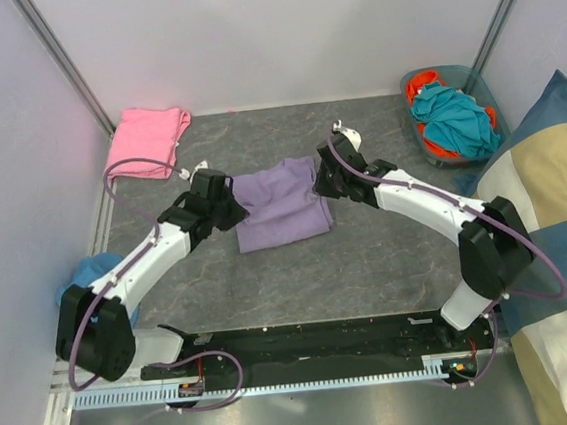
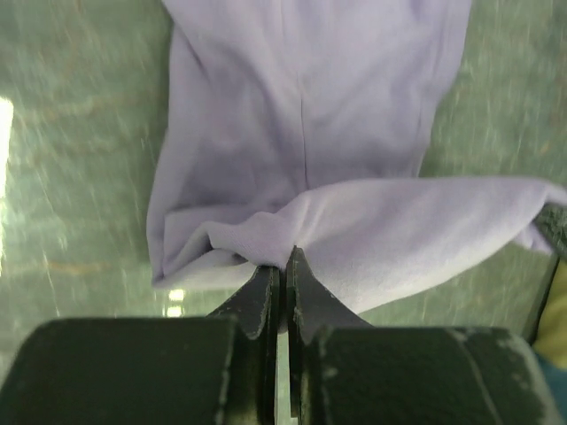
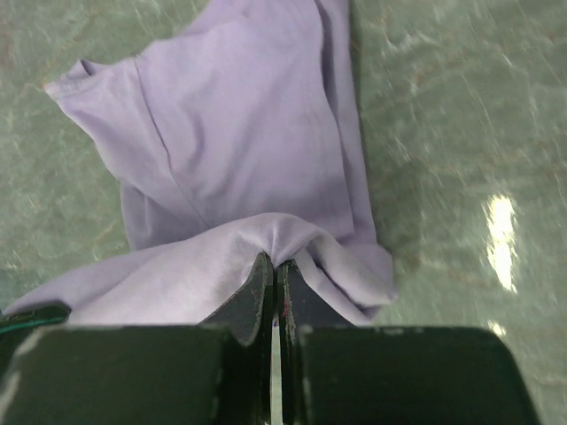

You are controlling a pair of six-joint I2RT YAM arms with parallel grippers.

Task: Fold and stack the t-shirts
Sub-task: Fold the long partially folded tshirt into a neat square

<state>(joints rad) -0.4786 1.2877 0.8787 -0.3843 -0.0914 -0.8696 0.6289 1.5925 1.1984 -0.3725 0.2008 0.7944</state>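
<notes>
Presently my left gripper point(image 2: 282, 266) and right gripper point(image 3: 273, 270) clamp the purple shirt point(image 1: 278, 208) mid-fold. The pink shirt point(image 1: 148, 137) looks folded, apart; stacking remains.

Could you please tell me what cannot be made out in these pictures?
Top view: wrists cover where left gripper and right gripper pinch the lavender shirt.
Top view: left arm hides part of a blue cloth.
Wrist views: pink shirt lies out of frame.

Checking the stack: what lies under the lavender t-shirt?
Only grey marbled tabletop shows around the light purple cloth t-shirt; no other garment peeks out. The pink t-shirt lies apart. Directly beneath is covered.
</notes>
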